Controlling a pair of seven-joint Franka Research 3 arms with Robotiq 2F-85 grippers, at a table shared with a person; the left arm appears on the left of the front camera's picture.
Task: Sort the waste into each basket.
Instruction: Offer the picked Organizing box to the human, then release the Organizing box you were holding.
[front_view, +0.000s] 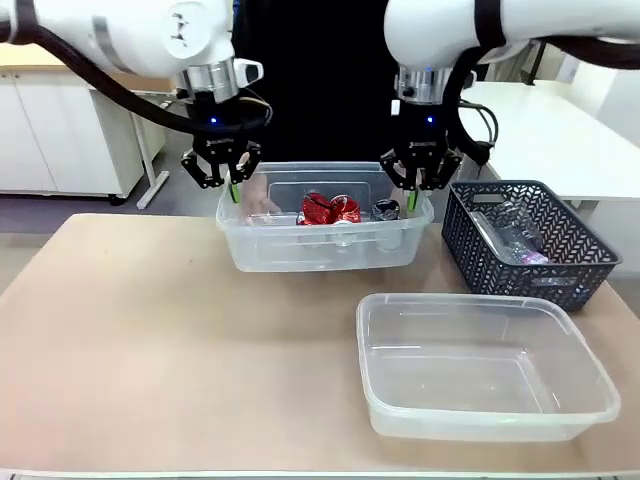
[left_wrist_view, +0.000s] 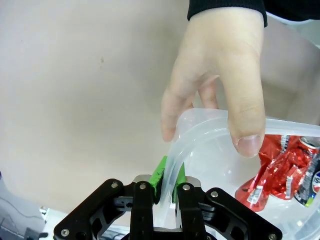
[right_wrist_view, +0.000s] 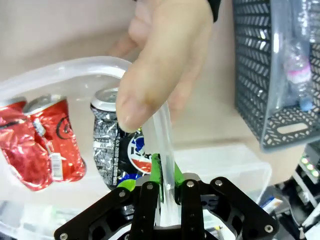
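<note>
Your left gripper (front_view: 232, 185) has its fingers clamped on one end of the far clear tub's (front_view: 260, 250) rim, and your right gripper (front_view: 415, 190) pinches the other end, with a person's hand (left_wrist_view: 220, 85) beside each. Crushed red cans (front_view: 330, 209) and a dark can (front_view: 386, 209) lie inside. The second tub (front_view: 370, 310) sits nearer on the worktop (front_view: 150, 340).

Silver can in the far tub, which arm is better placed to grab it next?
Right, probably. The right arm's fingers clamp the tub rim just beside the silver can; the left arm's fingers clamp the opposite end.
</note>
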